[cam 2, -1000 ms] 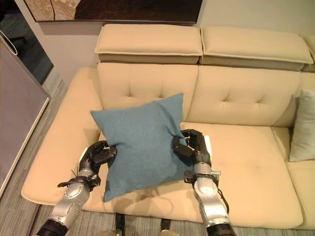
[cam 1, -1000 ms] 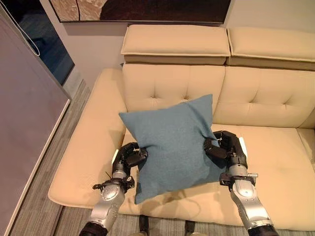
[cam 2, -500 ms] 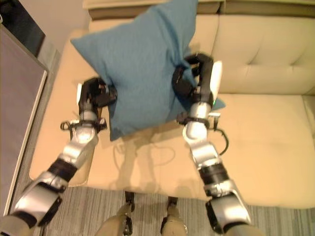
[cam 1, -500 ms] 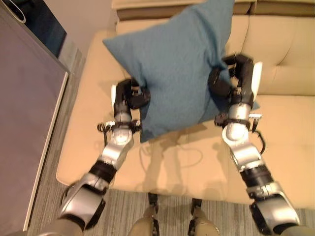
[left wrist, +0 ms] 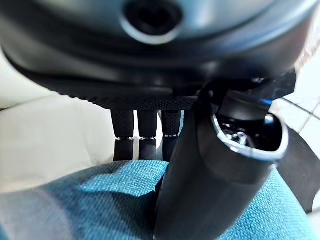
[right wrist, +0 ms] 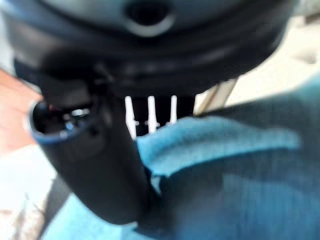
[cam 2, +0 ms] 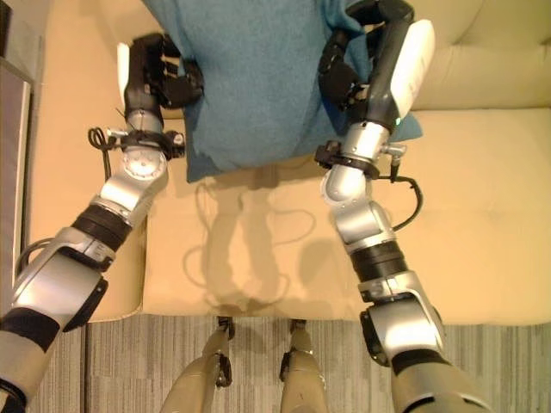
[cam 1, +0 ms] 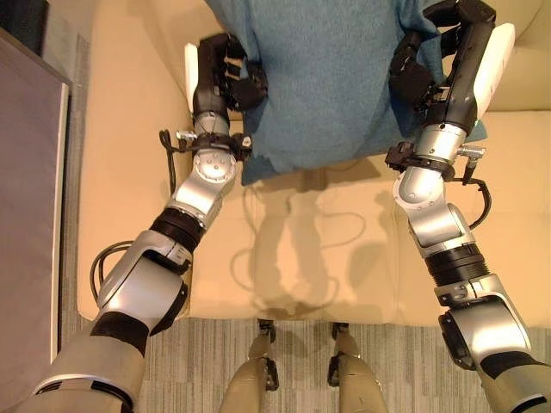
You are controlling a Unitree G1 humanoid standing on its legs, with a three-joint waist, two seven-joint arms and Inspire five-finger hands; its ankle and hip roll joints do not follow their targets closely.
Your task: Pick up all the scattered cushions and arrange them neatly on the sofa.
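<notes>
A beige sofa [cam 1: 301, 258] is seen spread across the head views, with grey striped floor [cam 1: 207, 361] below its front edge and a dark panel [cam 1: 26, 215] along the robot's left side. A blue cushion [cam 1: 323, 77] is held up above the seat, clear of it (a shadow is cast on the seat just under its lower edge), with the upper part cut off by the frame top. The cushion is gripped at both side edges, between the two hands. The left hand [cam 1: 225, 79] is clamped on the cushion's left edge: the fingers [left wrist: 142, 140] are tucked behind the fabric and the thumb is pressed onto the front face, so the edge is pinched between them, as seen in the left wrist view. The right hand [cam 1: 435, 60] is clamped on the cushion's right edge the same way: in the right wrist view the fingers [right wrist: 147, 120] are seen behind the blue cloth and the thumb is pressed into the front, with the cloth bunched at the pinch. A small corner of the cushion is seen poking out past the right wrist.
</notes>
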